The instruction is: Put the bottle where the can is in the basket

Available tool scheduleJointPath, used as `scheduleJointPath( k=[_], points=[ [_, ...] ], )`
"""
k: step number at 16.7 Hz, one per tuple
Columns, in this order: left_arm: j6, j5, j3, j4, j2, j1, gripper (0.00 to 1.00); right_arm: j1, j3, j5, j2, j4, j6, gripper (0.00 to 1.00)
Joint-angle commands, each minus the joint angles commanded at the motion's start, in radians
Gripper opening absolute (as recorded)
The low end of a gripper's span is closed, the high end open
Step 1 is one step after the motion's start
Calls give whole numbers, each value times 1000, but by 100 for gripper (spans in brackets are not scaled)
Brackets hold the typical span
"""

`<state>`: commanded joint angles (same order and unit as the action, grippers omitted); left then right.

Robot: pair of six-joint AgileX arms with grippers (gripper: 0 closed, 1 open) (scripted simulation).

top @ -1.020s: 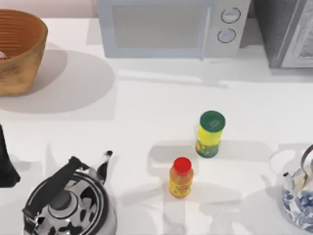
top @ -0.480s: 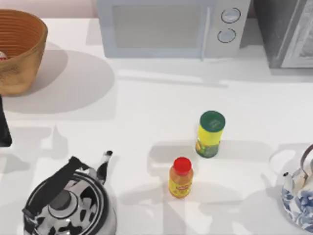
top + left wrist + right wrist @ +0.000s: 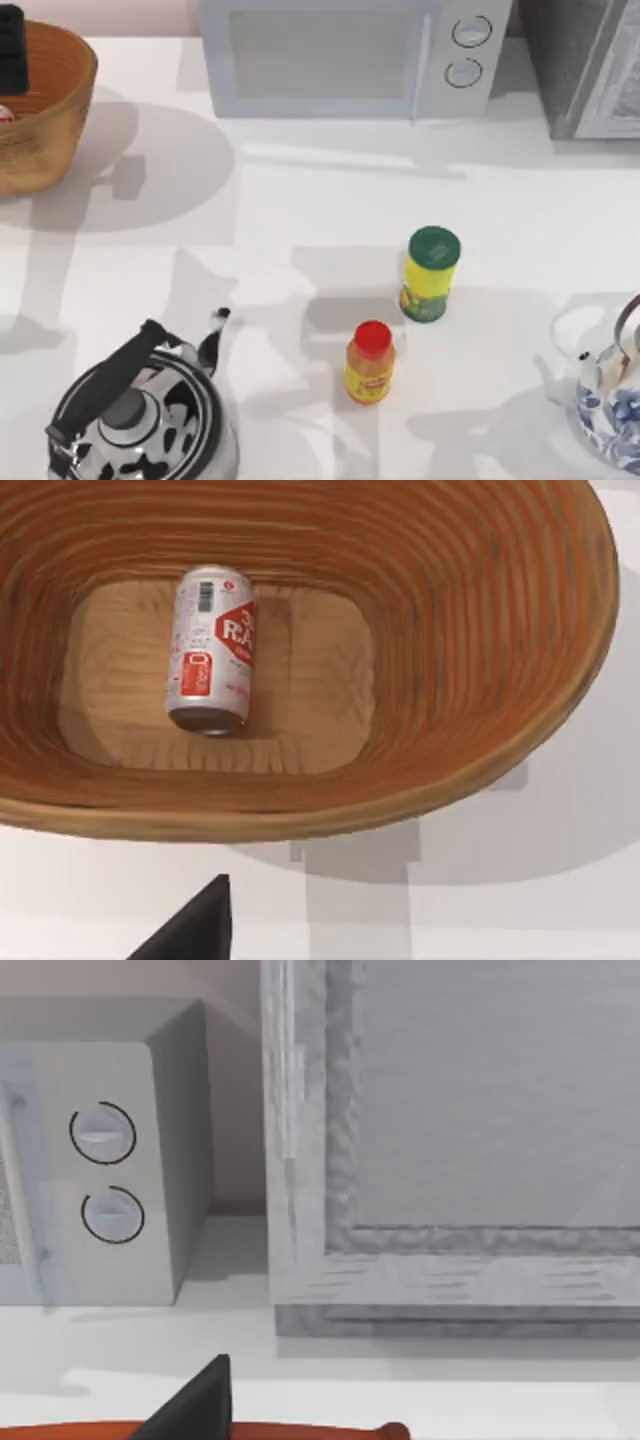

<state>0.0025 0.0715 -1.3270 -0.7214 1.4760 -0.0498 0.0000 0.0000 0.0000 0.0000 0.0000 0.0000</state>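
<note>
The left gripper (image 3: 12, 48) hangs above the basket (image 3: 55, 120), over the part of the bowl nearest the top view's left edge; only a dark block of it shows there, and a single dark fingertip (image 3: 195, 928) shows in the left wrist view, so I cannot tell whether its fingers are spread or pressed together. It holds nothing that I can see.

Straight below it, inside the basket (image 3: 480, 680), the can (image 3: 210, 650) lies on its side on the flat bottom, apart from the walls, its white and red label turned up. From above, only a sliver of the can (image 3: 5, 115) shows inside the basket.

The basket stands at the back left of the white table (image 3: 300, 200), to the left of the microwave (image 3: 350, 55). Well away from the basket, toward the front middle of the table, the bottle (image 3: 369, 362) stands upright with its red cap on, near a taller yellow container with a green lid (image 3: 431, 273). A black and white kettle (image 3: 135, 410) sits in front of the basket at the near edge, and a blue patterned teapot (image 3: 610, 400) stands far to the right.

The right wrist view looks at the microwave's two dials (image 3: 105, 1175) and a grey cabinet (image 3: 450, 1140) next to it, with one dark fingertip (image 3: 195, 1410) of the right gripper at its edge; whether that gripper is spread or closed I cannot tell.
</note>
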Motion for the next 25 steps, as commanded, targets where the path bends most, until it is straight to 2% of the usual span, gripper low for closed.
scheduleJointPath(
  k=[7, 13, 19, 25],
  points=[
    [37, 26, -715, -390, 649, -56, 100, 0, 0, 0, 0, 0, 0, 100],
    [101, 40, -1196, -660, 1031, -92, 100, 0, 0, 0, 0, 0, 0, 100],
    [171, 40, -1498, -843, 1237, -114, 100, 0, 0, 0, 0, 0, 0, 100],
    [196, 37, -1576, -900, 1290, -120, 100, 0, 0, 0, 0, 0, 0, 100]
  ],
)
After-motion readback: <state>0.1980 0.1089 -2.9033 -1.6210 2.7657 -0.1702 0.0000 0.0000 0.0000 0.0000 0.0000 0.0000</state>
